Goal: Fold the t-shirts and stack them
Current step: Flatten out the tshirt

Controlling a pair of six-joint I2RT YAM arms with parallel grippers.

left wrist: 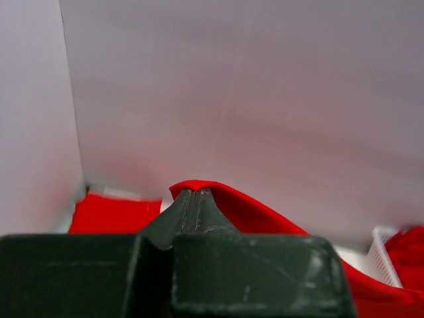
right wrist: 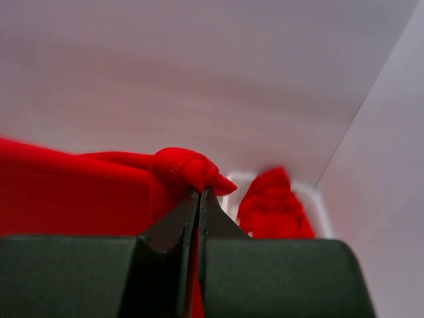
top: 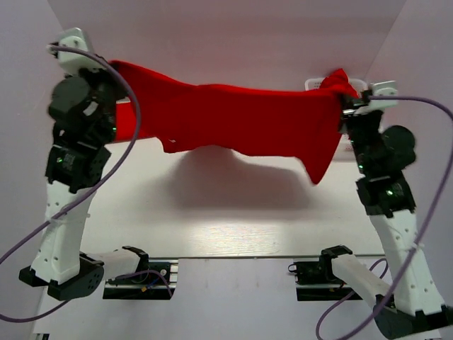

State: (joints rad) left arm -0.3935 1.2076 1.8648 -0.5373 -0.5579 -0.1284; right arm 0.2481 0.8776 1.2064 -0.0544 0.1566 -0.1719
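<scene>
Pale walls and a white tabletop [top: 233,212] lie behind one red t-shirt [top: 241,120] stretched in mid-air.
The left pincer [left wrist: 196,193] is clamped on the shirt's left edge. The cloth sags between the arms, clear of the tabletop. The right pincer [right wrist: 199,193] is clamped on its bunched right end, near a white basket [left wrist: 383,250] of red cloth.

a bright red t-shirt [top: 233,120] hangs stretched wide in midair, one corner drooping.
</scene>
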